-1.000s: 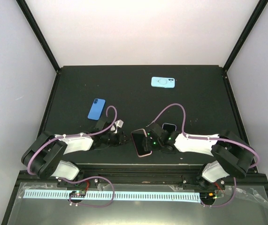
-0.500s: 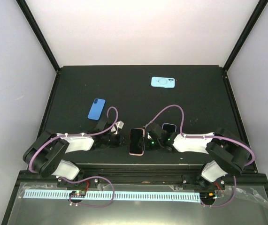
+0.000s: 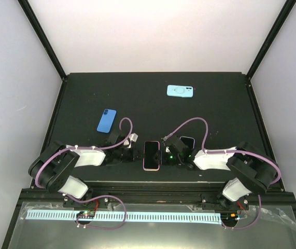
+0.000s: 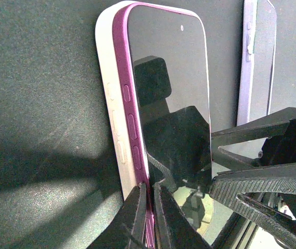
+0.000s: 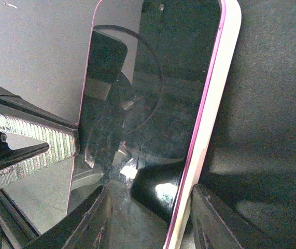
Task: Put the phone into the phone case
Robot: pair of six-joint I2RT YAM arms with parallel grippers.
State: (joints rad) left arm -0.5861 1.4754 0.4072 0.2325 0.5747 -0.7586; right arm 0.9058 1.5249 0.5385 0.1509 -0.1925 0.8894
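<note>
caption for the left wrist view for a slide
Left gripper shut at the lower edge of a magenta-rimmed phone lying on a white case.

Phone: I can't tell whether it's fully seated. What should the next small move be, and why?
Probably push the near end of the phone down with the right gripper. In the left wrist view its magenta side stands proud of the white case, so it seems only partly seated; the left gripper is shut at that edge, steadying it.
</note>
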